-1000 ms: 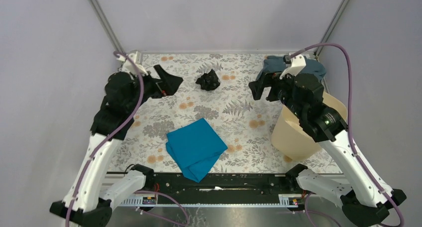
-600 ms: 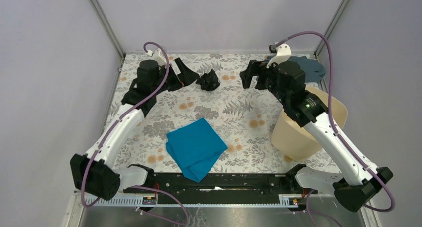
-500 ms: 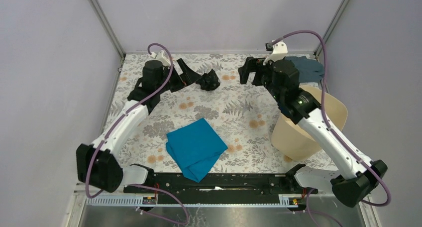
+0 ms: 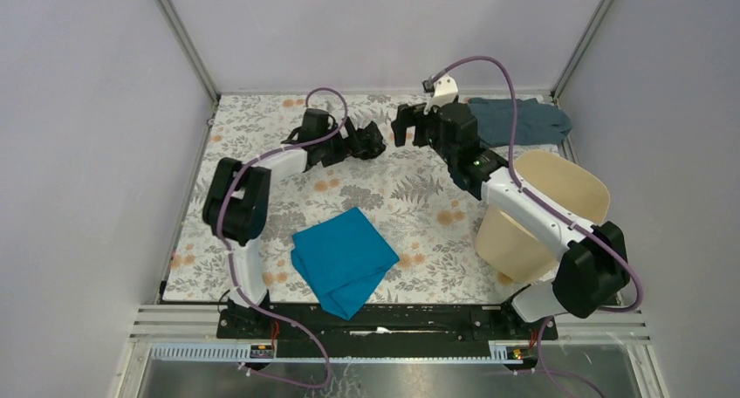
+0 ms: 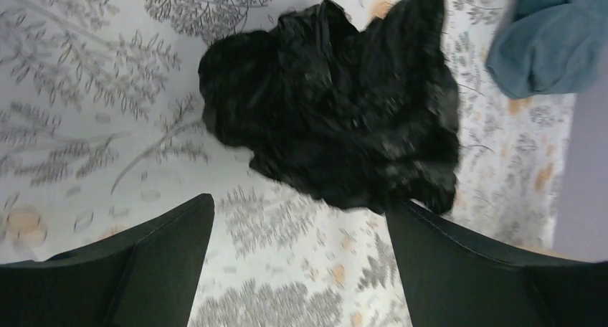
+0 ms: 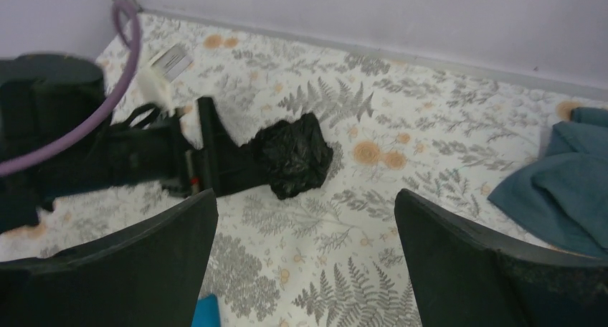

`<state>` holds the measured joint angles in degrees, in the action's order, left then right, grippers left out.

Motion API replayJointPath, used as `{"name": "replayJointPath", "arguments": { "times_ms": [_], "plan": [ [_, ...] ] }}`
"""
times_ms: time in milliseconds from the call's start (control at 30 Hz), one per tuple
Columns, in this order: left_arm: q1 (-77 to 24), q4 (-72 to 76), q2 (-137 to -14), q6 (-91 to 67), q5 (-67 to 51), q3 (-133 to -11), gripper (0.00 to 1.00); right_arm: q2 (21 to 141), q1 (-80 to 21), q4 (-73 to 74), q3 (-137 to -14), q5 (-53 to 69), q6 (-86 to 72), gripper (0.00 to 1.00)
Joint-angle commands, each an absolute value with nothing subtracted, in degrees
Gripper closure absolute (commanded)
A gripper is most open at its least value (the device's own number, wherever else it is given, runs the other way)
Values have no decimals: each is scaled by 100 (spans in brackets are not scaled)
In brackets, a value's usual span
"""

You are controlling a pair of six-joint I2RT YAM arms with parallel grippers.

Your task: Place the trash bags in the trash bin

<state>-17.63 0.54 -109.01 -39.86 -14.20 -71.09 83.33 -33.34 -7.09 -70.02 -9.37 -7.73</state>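
The left arm is reaching far out across the flower-patterned table covering [image 4: 419, 197], its elbow folding up over the left side of the table and its white forearm stretching flat toward the far middle. The left gripper [image 4: 356, 143] is sitting low at the crumpled, shiny black plastic film trash bag [image 4: 372, 140]. Its fingers are standing wide apart, clamping nothing. In the left wrist view the bag is lying just ahead of the two black fingertips [image 5: 172, 226] and filling most of the gap between them, with the right-hand tip at the bag's near edge; I cannot tell whether it is touching. The right arm is stretching from its base at the near right corner, its elbow bending beside the round cream-beige plastic trash bin [image 4: 510, 241] and its long forearm crossing in front of the bin's rim toward the far centre. The right gripper [image 4: 410, 126] is hanging above the table, apart from the bag on its right side and facing it, fingers spread wide with nothing between them. The bag is lying on the table near the far edge, between the two grippers and well apart from the bin, which is standing at the right side of the table, leaning, with its open mouth showing. A folded bright blue cloth [image 4: 343, 258] is lying near the front middle, and a rumpled grey-blue cloth [image 4: 515, 119] is lying at the far right corner behind the right arm.
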Motion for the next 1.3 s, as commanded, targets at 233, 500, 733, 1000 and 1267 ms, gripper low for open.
{"name": "replayJointPath", "arguments": {
  "times_ms": [233,500,733,1000,1267],
  "plan": [
    [-1791,684,-12103,-3680,-1678,-8637,40,7973,-3357,-2035,-5923,-314,-589,0],
    [-1716,170,-11399,-3369,-1799,-8549,100,8545,-3359,-1934,-6203,151,-749,2],
    [-1564,-744,-9536,-2781,-2134,-7492,100,9342,-3402,-1868,-6636,865,-1154,17],
    [-1535,-889,-8605,-2275,-2674,-6672,100,9782,-3961,-3208,-6204,1734,-837,27],
    [-1567,-932,-8222,-2319,-3520,-6776,100,9630,-3984,-4393,-5617,1055,-939,30]
  ]
}}
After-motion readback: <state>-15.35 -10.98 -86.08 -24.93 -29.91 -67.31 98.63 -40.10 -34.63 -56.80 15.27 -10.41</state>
